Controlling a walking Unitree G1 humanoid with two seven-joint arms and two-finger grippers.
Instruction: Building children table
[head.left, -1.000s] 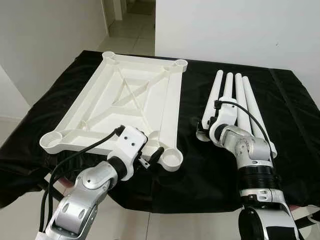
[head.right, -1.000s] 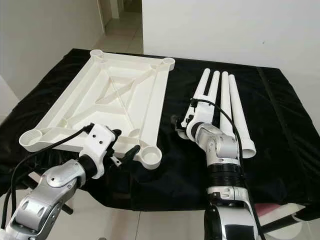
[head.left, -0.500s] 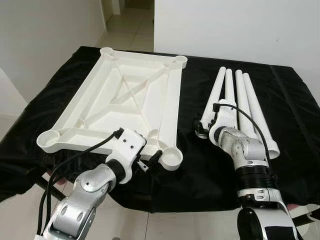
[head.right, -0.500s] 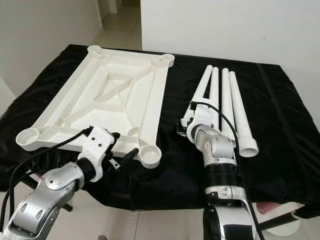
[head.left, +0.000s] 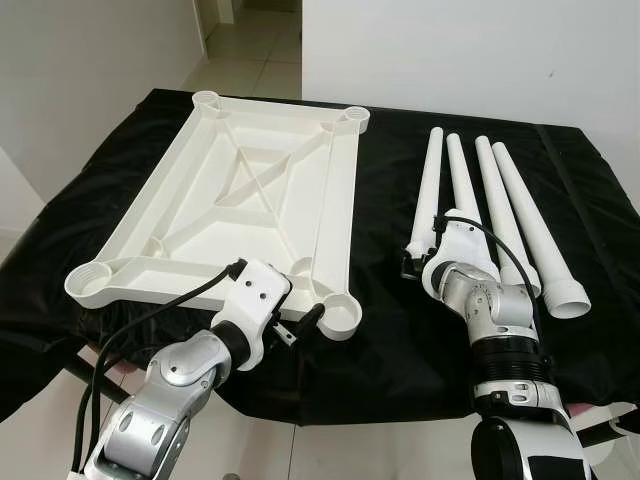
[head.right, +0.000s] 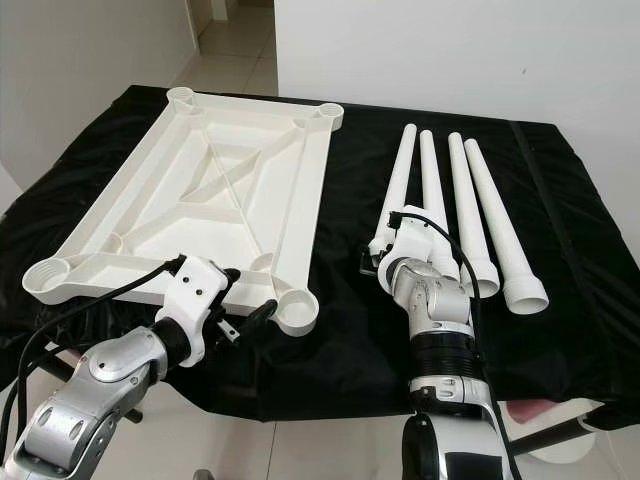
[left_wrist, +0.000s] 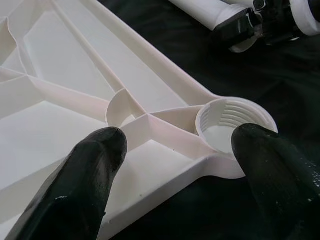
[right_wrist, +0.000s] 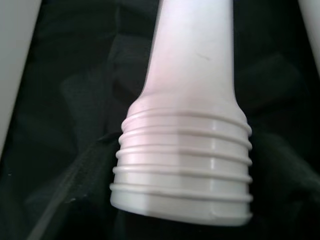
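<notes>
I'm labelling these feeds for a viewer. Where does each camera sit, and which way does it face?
Left eye and right eye views: head stereo pair, looking forward and down at the white tabletop, four legs and both silver arms.
Left wrist view: along the left claw, fingers spread before a threaded socket.
Right wrist view: close on the threaded leg end.
Shared: the socket seen from head and left wrist.

- A room in a home, plain and sparsely furnished.
- White painted walls (head.left: 470, 50) stand close behind the work surface.
- Pale floor tiles (head.left: 255, 60) run through an open doorway (head.left: 250, 30) into another room.
- A table draped in black cloth (head.left: 400, 330) serves as a makeshift bench.
- White plastic furniture parts lie on it: an upturned tabletop (head.left: 240, 200) and four legs (head.left: 500, 210).
</notes>
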